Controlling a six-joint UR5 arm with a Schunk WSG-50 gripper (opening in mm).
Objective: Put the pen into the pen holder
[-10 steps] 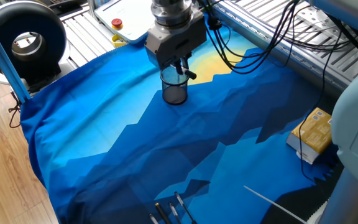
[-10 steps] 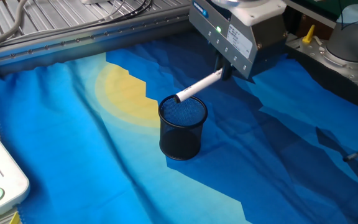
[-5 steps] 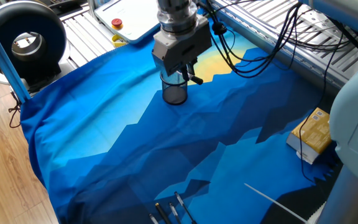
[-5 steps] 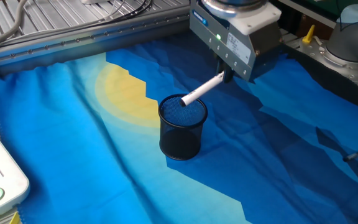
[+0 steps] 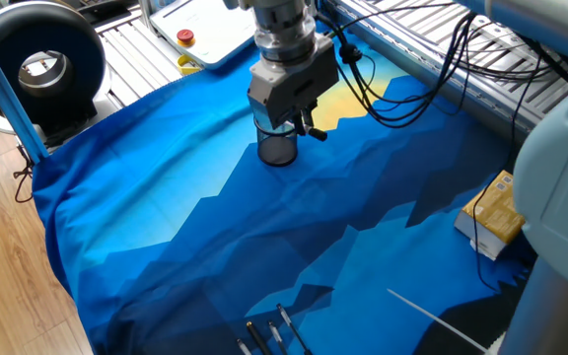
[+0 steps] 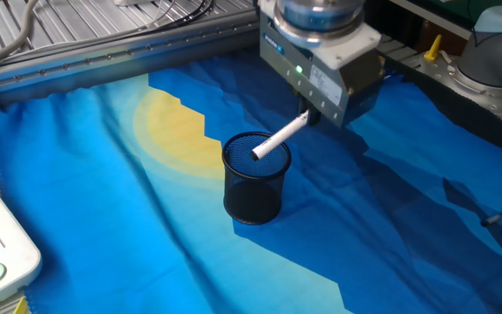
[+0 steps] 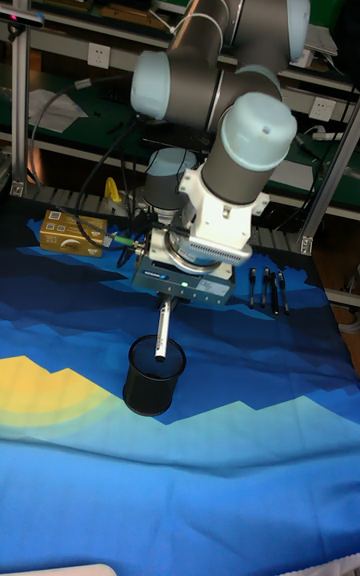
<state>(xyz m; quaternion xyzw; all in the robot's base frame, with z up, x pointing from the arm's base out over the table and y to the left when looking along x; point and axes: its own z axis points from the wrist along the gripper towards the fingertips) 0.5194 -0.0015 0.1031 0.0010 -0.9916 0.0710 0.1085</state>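
Jaws grip the pen (image 6: 279,138), tip inside the pen holder (image 6: 254,189); no writing legible.

Around the holder (image 6: 255,179) the blue cloth (image 6: 129,227) lies bare on every side, so its flanks are open. Above its mouth the gripper (image 6: 308,113) and the tilted pen (image 6: 279,136) fill the room. Well apart from the holder lie dark pens (image 7: 264,288) and a yellow box (image 5: 501,209).
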